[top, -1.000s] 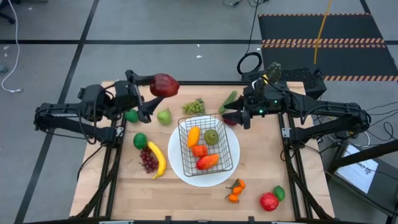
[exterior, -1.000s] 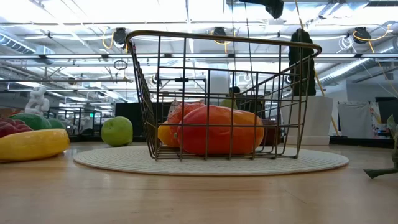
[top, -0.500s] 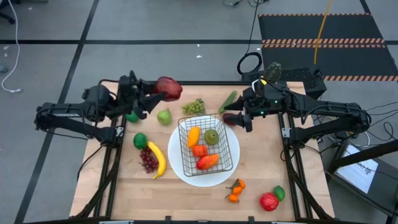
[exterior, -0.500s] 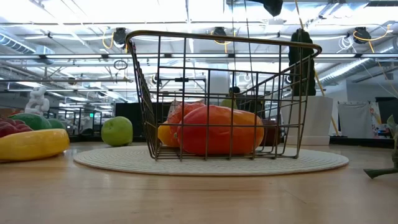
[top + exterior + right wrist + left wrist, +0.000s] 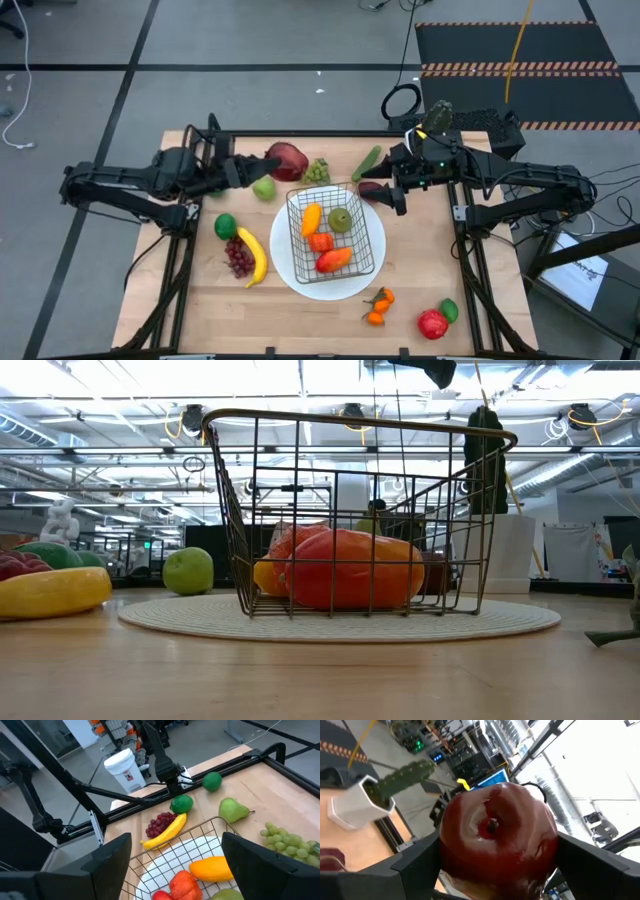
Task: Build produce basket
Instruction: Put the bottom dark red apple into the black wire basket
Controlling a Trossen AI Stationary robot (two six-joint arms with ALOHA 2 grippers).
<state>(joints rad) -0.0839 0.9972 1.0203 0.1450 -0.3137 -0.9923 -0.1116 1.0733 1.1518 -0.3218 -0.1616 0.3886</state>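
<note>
A dark red apple [image 5: 289,160] hangs above the table's far side, left of the basket, with my left gripper [image 5: 268,165] shut on it. The wire basket [image 5: 330,232] stands on a round white plate [image 5: 290,265] and holds orange peppers and a pear. My right gripper [image 5: 392,192] hovers open by the basket's far right corner; in the right wrist view nothing is between its fingers [image 5: 110,865]. Beneath it a dark red fruit [image 5: 368,188] partly shows. My left gripper pinches the apple between its two fingers [image 5: 415,865], one on each opposite side [image 5: 447,850]. The fingers come level from the table's left. The apple is lifted clear, its stem dimple [image 5: 492,825] turned back toward the wrist.
Loose produce lies around the plate: green grapes [image 5: 316,172], pear [image 5: 264,187], cucumber [image 5: 367,160], lime [image 5: 226,226], purple grapes [image 5: 239,258], banana [image 5: 254,256], tangerines [image 5: 378,305], tomato [image 5: 432,323]. A potted cactus [image 5: 438,115] stands at the far right.
My left gripper has carried the apple toward the table's right and near side, closer to the basket, sinking a little and rolling about its own axis. The apple stays pinched and clear of the table.
</note>
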